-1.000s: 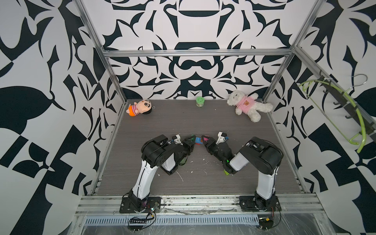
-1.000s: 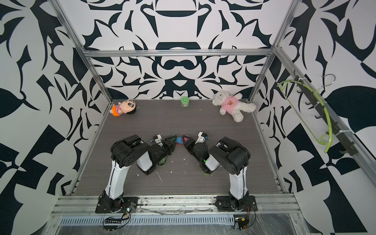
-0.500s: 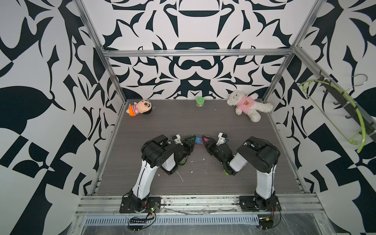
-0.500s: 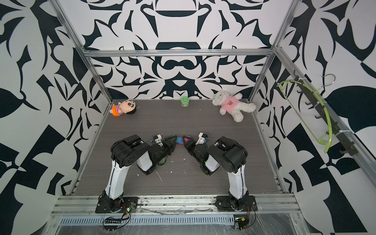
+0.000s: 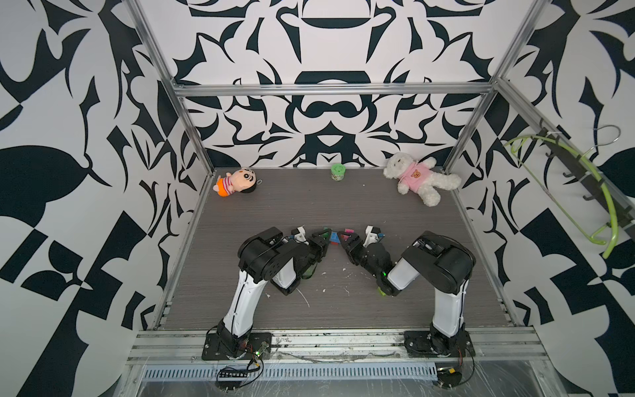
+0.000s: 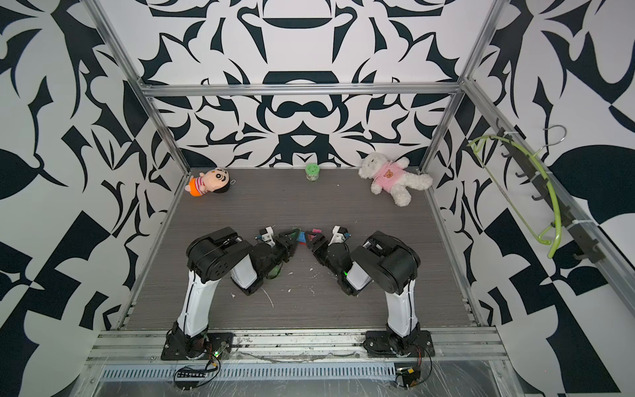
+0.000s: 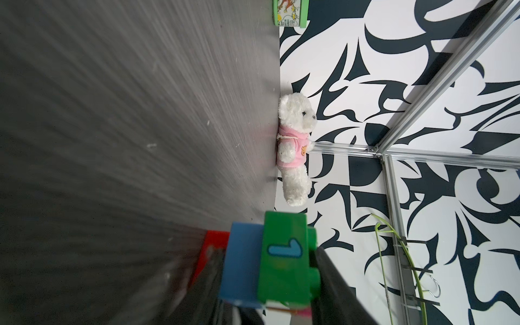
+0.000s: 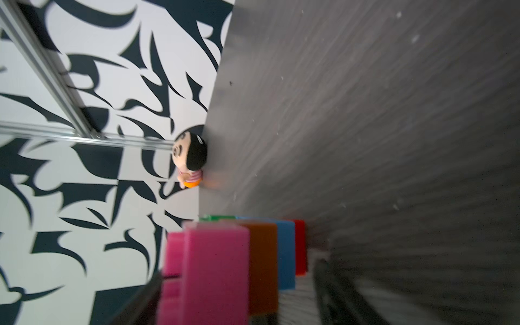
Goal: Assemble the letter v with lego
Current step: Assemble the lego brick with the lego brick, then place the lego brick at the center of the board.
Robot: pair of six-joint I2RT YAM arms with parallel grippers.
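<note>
Grey bench (image 5: pixel 309 206), loud black-white walls (image 5: pixel 330 120), teddy (image 5: pixel 417 178) and doll (image 5: pixel 237 181) far back. Joined bricks (image 5: pixel 334 237) mid-bench, between both pincers. Left pincer (image 5: pixel 324 238) clamped on green brick (image 7: pixel 284 253) and blue brick (image 7: pixel 242 264) end. Right pincer (image 5: pixel 347 238) spread with gap beside red brick (image 8: pixel 299 244), gripping nothing; one finger (image 8: pixel 140 298) close against pink brick (image 8: pixel 213 270). Risks: whole load on one-sided hold, so could pivot or pop joint; finger snagging pink brick on pull-back, splitting that leg of V. Blurry, contact unconfirmed.
</note>
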